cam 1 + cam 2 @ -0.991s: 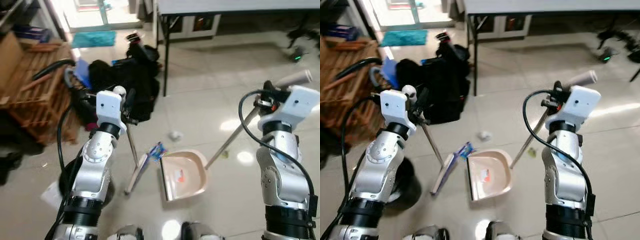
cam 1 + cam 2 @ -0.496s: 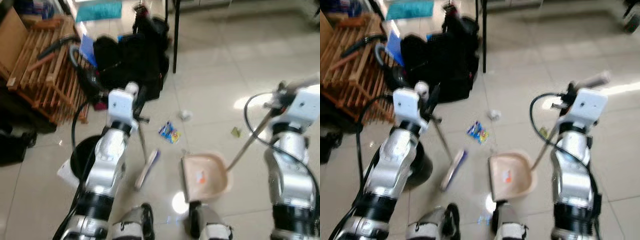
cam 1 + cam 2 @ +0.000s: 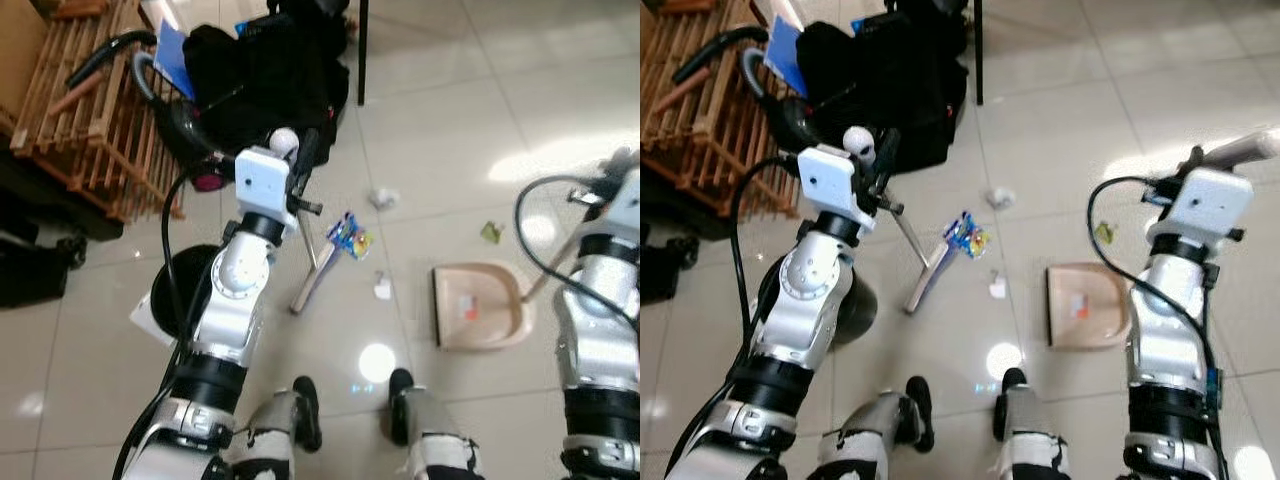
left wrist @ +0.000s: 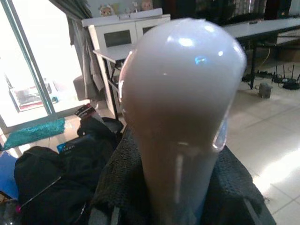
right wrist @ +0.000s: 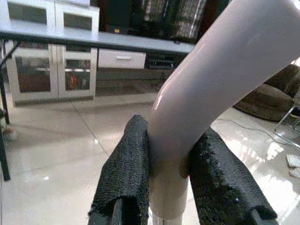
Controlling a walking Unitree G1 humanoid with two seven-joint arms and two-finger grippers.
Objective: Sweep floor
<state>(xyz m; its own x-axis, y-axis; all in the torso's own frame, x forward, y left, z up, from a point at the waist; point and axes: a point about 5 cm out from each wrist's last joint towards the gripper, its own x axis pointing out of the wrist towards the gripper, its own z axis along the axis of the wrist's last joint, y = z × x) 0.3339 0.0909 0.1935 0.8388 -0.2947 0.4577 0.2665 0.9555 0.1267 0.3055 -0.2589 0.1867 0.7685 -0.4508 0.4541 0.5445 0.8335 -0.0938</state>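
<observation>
My left gripper [image 3: 298,172] is shut on the thin broom handle, whose rounded white top [image 4: 183,93] sits between its black fingers [image 4: 117,187]. The broom head [image 3: 310,285] rests on the tiles just short of a colourful wrapper [image 3: 350,237]. A crumpled white paper [image 3: 382,197], a small white scrap [image 3: 383,288] and a green scrap [image 3: 490,232] lie around it. The beige dustpan [image 3: 480,320] lies flat to the right, with an orange bit inside. My right gripper [image 3: 1196,172] is shut on the dustpan's long white handle [image 5: 201,103].
Black bags [image 3: 265,80] and a vacuum hose are heaped at the back beside a slatted wooden rack [image 3: 80,110]. A black table leg [image 3: 362,50] stands behind the litter. A round black bin [image 3: 180,300] sits by my left arm. My feet [image 3: 300,410] stand on open tiles.
The camera has tilted down. The dustpan has slid right, away from the broom head and wrapper. Both grippers keep hold of their handles.
</observation>
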